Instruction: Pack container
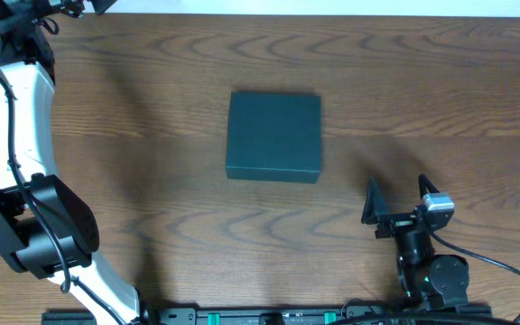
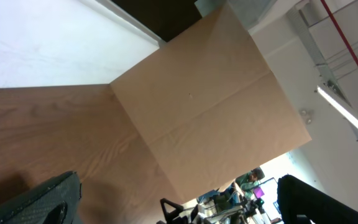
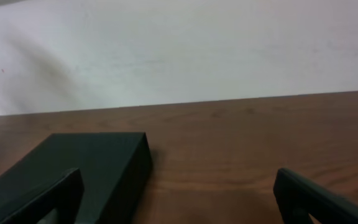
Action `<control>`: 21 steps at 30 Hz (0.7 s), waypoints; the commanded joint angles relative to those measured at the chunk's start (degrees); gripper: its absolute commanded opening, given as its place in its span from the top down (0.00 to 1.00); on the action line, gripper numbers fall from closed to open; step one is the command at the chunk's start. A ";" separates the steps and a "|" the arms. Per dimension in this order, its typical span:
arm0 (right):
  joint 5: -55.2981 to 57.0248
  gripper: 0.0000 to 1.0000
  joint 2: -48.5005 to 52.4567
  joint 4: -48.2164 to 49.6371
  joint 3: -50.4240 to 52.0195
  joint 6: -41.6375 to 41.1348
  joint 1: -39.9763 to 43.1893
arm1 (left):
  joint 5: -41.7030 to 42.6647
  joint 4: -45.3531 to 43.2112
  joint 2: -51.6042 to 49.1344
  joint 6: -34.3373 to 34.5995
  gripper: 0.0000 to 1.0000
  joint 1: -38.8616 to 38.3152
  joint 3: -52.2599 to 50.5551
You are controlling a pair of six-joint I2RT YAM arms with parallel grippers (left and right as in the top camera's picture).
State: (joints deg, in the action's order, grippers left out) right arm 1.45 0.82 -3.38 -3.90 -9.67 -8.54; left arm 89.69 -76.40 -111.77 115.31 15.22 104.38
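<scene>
Currently the container point(image 1: 273, 135) lies flat near the middle of the wooden surface point(image 1: 152, 90), with its lid down. From the right arm point(image 1: 431, 275), it is ahead and to the left. In the right wrist view its near corner point(image 3: 92, 162) sits in the lower left, partly behind the left finger, so the right jaws are not centred on it and do not touch it. These jaws are spread wide and hold nothing.

The left arm point(image 1: 21, 117) reaches far toward the back left corner, well apart from the container. Its jaws are also parted and empty. They look toward a plain brown cardboard box point(image 2: 210, 112) at the far edge of the surface. I judge that the right arm is the nearer one for the next move.

From above the container is almost square, so I find no real long axis. I cannot tell on which side the flap is hinged. Its material looks like rigid cardboard, dark teal-black and matte, with sharp straight edges and low vertical walls. The surface is brown wood with strong wavy grain. I think the right jaws must shift left and forward before they can reach an edge of the lid.
</scene>
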 commanded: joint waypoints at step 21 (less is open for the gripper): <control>-0.79 0.01 -0.55 -0.81 3.63 1.11 0.46 | 0.31 -0.33 0.35 -0.35 0.01 0.13 0.85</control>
State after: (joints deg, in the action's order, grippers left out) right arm 1.17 0.73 -3.90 -0.45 -9.76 -8.51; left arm 89.69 -76.40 -111.77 115.28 15.22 104.38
